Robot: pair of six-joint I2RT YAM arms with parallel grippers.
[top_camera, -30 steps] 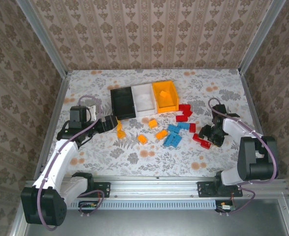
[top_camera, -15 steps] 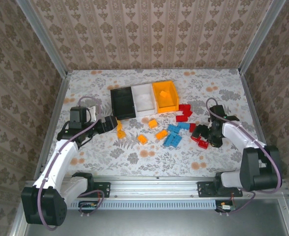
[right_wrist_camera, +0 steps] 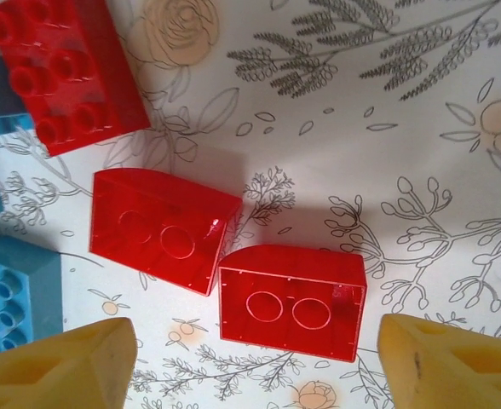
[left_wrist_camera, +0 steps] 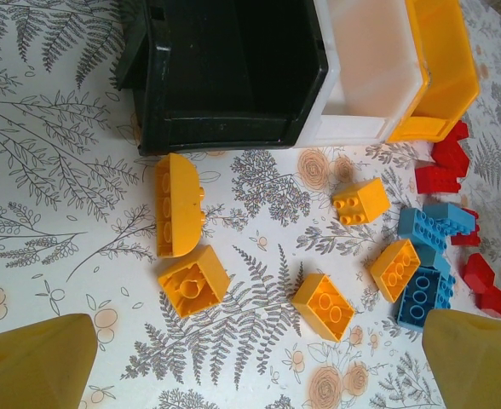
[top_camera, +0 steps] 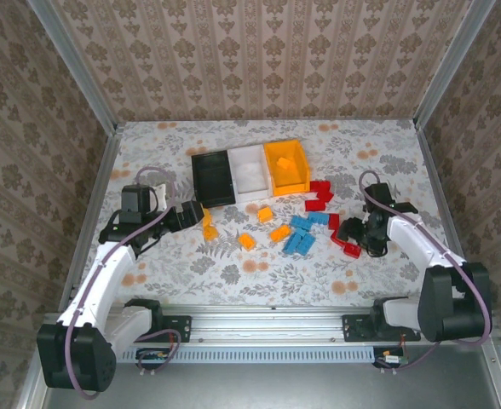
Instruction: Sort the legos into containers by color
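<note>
The right gripper (right_wrist_camera: 255, 375) has its jaws apart and holds nothing. The near red brick (right_wrist_camera: 289, 302) lies hollow side up on the table (right_wrist_camera: 404, 128), directly ahead of the tips and between the lines of the two pads (right_wrist_camera: 63, 366). Its long axis runs almost from pad to pad, slightly tilted. Closing would therefore bear on its short ends, and the gap looks wide enough for that length.

A second red brick (right_wrist_camera: 161, 228), also hollow side up, sits just beyond it toward one pad. Whether their corners touch cannot be told. Blue bricks (right_wrist_camera: 12, 298) lie outside that same pad.

From above, the right arm reaches forward and bends inward, its wrist tipped down at the table. The left gripper (top_camera: 191, 215) is spread wide and empty over orange bricks (left_wrist_camera: 191, 285), well apart from the red group, so the right arm is the nearer.

Farthest forward, toward the left arm's side, stand the orange bin (top_camera: 286, 166), white bin (top_camera: 250, 170) and black bin (top_camera: 212, 179).
</note>
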